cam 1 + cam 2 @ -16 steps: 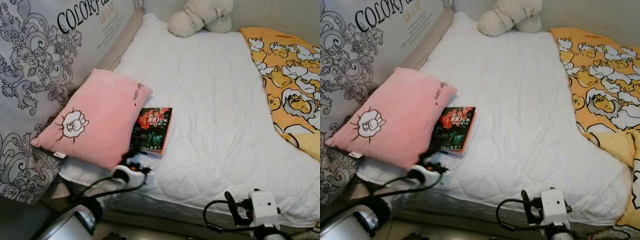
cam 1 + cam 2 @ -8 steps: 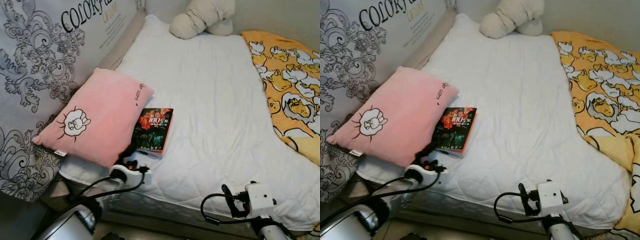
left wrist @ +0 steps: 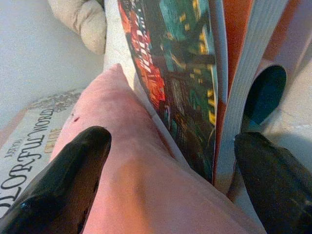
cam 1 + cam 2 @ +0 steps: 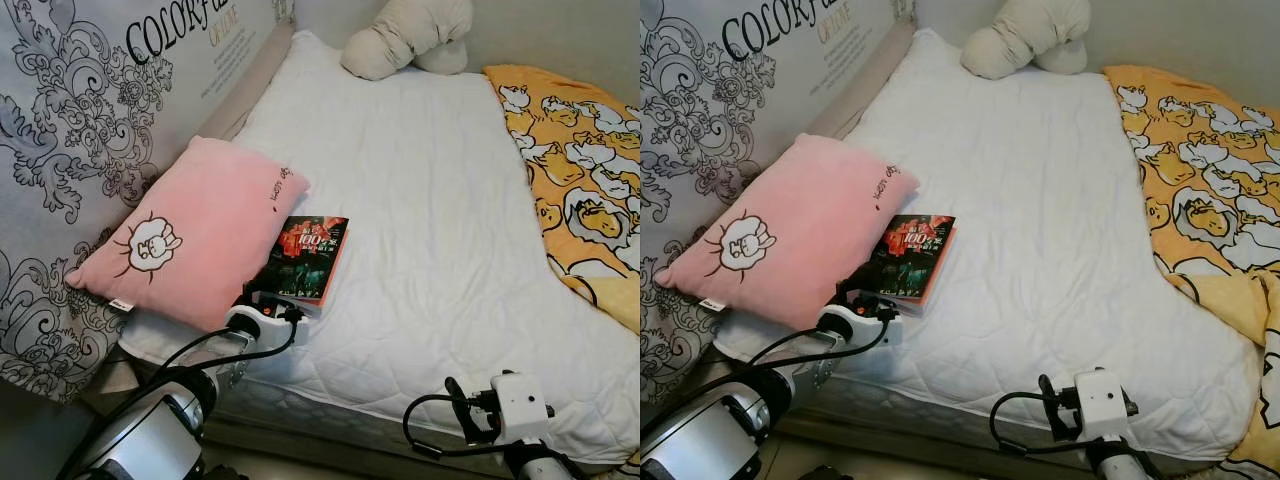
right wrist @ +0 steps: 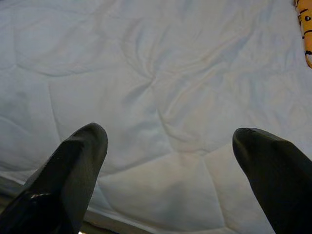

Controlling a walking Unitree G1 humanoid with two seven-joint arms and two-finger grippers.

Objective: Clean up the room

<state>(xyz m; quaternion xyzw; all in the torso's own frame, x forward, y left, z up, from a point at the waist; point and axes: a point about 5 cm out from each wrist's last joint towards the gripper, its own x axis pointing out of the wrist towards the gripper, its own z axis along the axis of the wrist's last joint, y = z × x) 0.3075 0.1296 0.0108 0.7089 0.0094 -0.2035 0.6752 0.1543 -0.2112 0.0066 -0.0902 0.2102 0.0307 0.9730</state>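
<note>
Book (image 4: pixel 308 259) with a dark red-and-green cover lies flat on the white quilted mattress (image 4: pixel 430 200), near the bed's near-left corner, its left edge touching or slipping just under the pink pillow (image 4: pixel 190 232); which of the two cannot be told. The cover's print is too small to read, except for a large '100'. In the left wrist view the book's near end fills the middle, pages and orange inner cover showing, while its far end runs out of frame. The left gripper (image 3: pixel 170 170) reaches forward from the silver left arm (image 4: pixel 150 440), and its two black fingers (image 3: pixel 63 180) stand wide apart, one over the pillow and one beside the book's page edge, closed on nothing. The right gripper (image 5: pixel 170 175) hovers low over the mattress's near edge, well to the right of the book, fingers also spread wide and empty. A cream plush toy (image 4: pixel 408 35) sits at the far end of the bed, partly cut off by the frame, and a yellow patterned blanket (image 4: pixel 585 170) covers the right side. A printed board (image 4: pixel 90 120) leans along the left. Compared with a second ago, the left gripper has moved forward to the book's near end, and the right arm sits about as high as before.
</note>
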